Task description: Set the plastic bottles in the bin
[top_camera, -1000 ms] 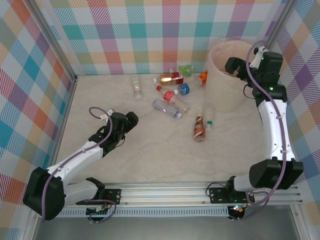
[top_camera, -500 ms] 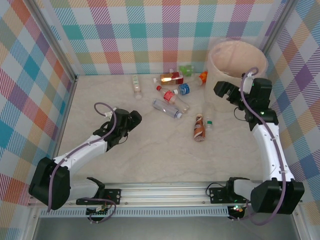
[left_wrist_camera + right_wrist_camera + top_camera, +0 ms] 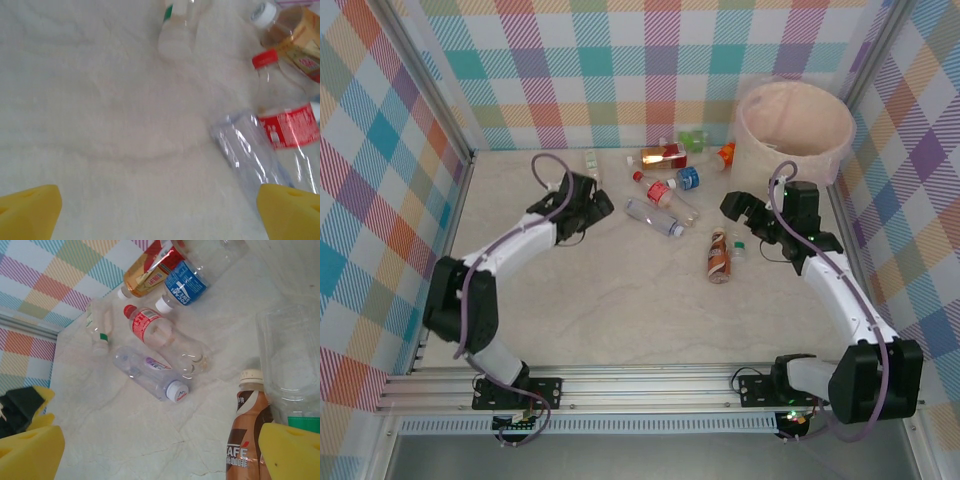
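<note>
**A:** What's the setting?

**B:** A pale, marbled desk (image 3: 620, 310) boxed in by pastel checked walls (image 3: 570, 70). The bin (image 3: 755, 165) stands upright in the far right corner.

**A:** And the plastic bottles (image 3: 670, 185)?

**B:** Scattered on the desk to the left of the bin, toward the back. A red-capped bottle (image 3: 658, 190) and a blue-labelled bottle (image 3: 688, 179) lie in the middle of the cluster, with a clear bottle (image 3: 655, 217) just in front of them. A brown coffee bottle (image 3: 719, 256) lies nearer, with a small green-labelled bottle (image 3: 738, 248) right beside it. An orange-capped bottle (image 3: 723, 157) lies close to the foot of the bin.

**A:** What about the left fingers (image 3: 598, 210)?

**B:** Spread wide and empty, low over bare desk just left of the clear bottle. In the left wrist view, that bottle's end lies right beside one of them.

**A:** And the right fingers (image 3: 733, 218)?

**B:** Spread wide too, grasping nothing. They hang between the cluster and the bin, just beyond the coffee bottle. In the right wrist view, its cream cap shows next to one of them.
</note>
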You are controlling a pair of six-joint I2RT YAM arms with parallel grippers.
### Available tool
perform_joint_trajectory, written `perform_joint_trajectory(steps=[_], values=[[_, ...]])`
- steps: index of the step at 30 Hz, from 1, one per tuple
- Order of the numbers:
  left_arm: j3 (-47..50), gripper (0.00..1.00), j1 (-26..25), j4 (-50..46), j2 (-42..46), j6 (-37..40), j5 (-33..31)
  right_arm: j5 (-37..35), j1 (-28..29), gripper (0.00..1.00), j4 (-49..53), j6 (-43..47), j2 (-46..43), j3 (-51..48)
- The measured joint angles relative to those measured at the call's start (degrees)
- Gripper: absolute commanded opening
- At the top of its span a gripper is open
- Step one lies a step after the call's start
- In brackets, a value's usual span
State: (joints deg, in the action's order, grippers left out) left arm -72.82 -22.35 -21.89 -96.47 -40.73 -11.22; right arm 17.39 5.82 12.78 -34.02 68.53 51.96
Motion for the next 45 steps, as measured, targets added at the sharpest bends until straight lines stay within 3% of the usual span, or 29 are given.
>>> perform_joint_trajectory(steps=[11,17,22,27,34,45], values=[[-35.32,0.93,3.37,-9.97,-29.68,11.93,-1.90,-2.71,0.92,1.00,-1.53,-0.20,-0.13,0.04],[-46.69,0.90,4.76,-14.95,-39.21,14.75,-2.60,-5.03,0.92,1.00,-0.68,0.87,-2.51,0.04],[-48.26,0.83,5.31,-15.65,-41.94,15.82,-1.86,-6.05,0.92,1.00,-0.33,1.60,-3.04,0.04],[-50.64,0.64,5.60,-15.65,-45.72,17.38,-0.11,-6.29,0.92,1.00,0.35,1.70,-3.02,0.04],[-51.41,0.45,5.99,-15.08,-47.08,18.45,1.38,-6.29,0.92,1.00,0.39,1.73,-3.02,0.04],[-40.59,0.32,6.29,-11.76,-40.13,18.71,3.80,-4.66,0.94,1.00,0.11,1.70,-2.32,0.04]])
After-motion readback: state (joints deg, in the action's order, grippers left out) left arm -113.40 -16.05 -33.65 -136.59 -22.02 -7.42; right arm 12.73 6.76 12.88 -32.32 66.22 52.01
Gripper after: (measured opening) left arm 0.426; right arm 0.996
